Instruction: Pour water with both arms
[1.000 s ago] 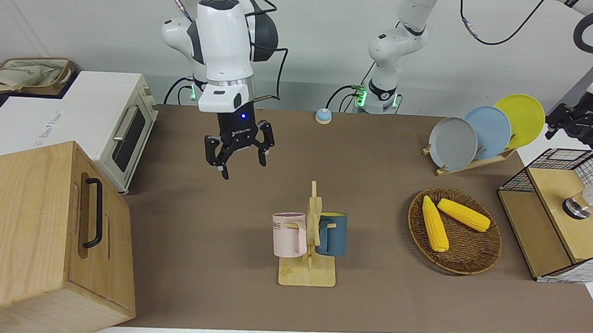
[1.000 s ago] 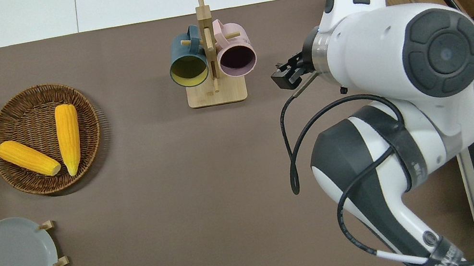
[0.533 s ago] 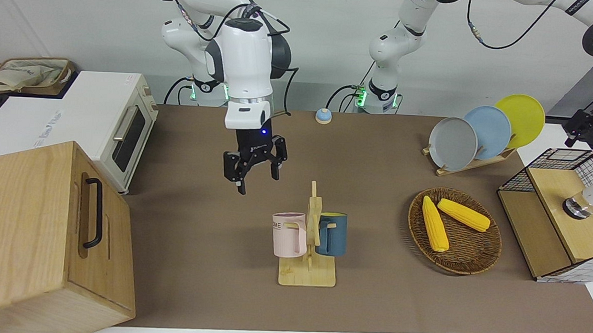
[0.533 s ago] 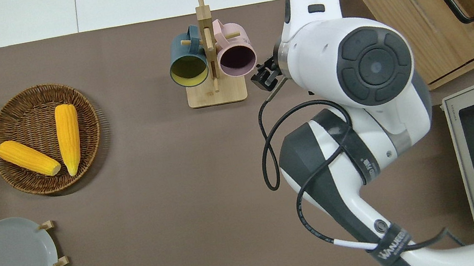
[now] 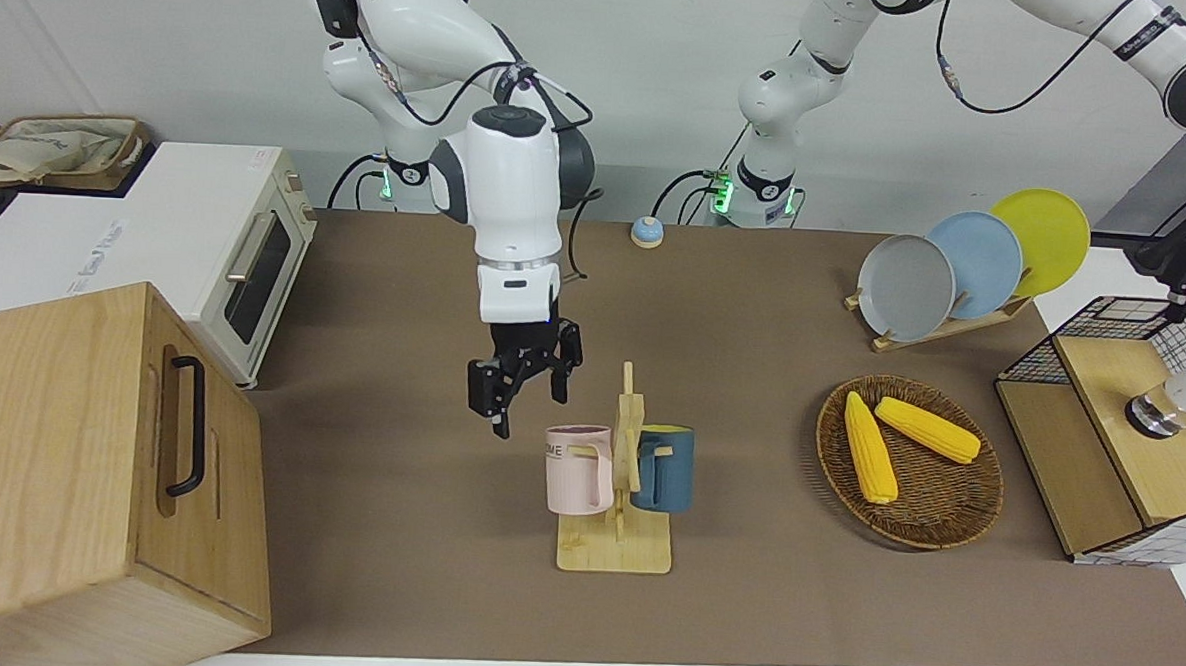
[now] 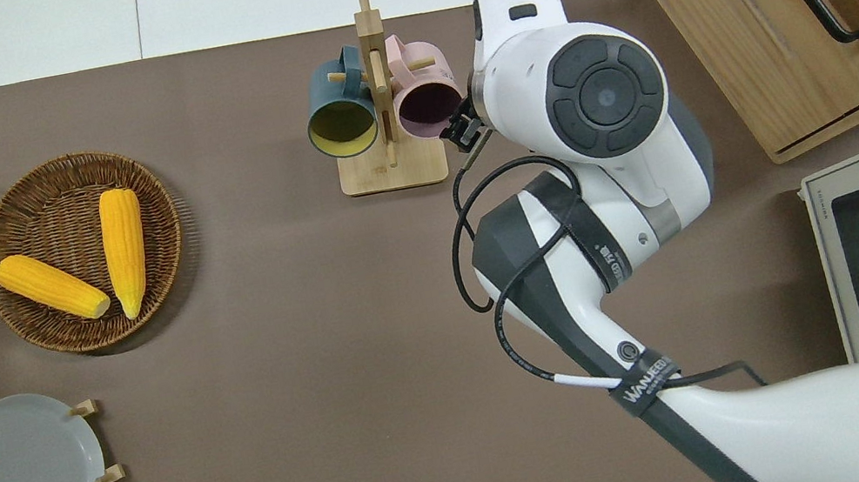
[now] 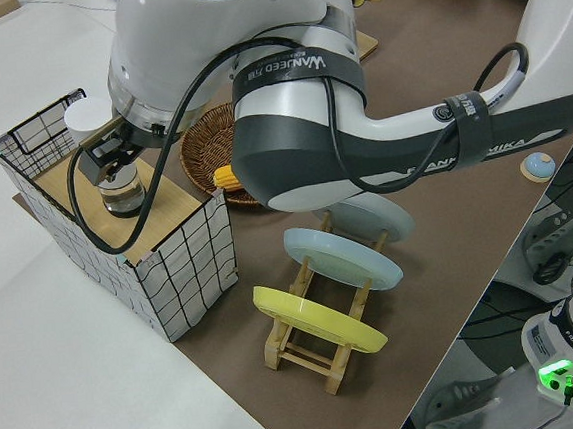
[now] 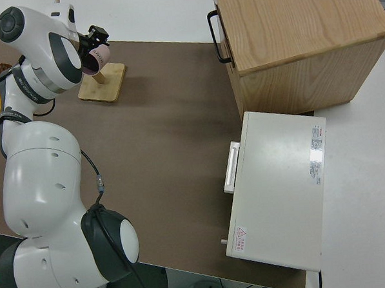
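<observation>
A pink mug (image 5: 579, 470) and a blue mug (image 5: 665, 467) hang on a wooden rack (image 5: 616, 546) in the middle of the table. My right gripper (image 5: 528, 406) hangs open just beside the pink mug (image 6: 429, 104), toward the right arm's end, holding nothing; the overhead view shows only part of the right gripper (image 6: 463, 129). A glass bottle with a white top (image 7: 121, 193) stands in the wire basket (image 7: 186, 265) at the left arm's end. My left gripper (image 7: 109, 155) is over that basket, close above the bottle, and looks open.
A wicker tray (image 5: 945, 524) with two corn cobs lies beside the basket. A plate rack (image 5: 956, 264) stands nearer the robots. A wooden drawer box (image 5: 87, 461) and a toaster oven (image 5: 241, 258) stand at the right arm's end. A small blue bell (image 5: 646, 232) sits near the arm bases.
My right gripper has swung down and across to the pink mug. My left gripper has moved over the wire basket toward the bottle.
</observation>
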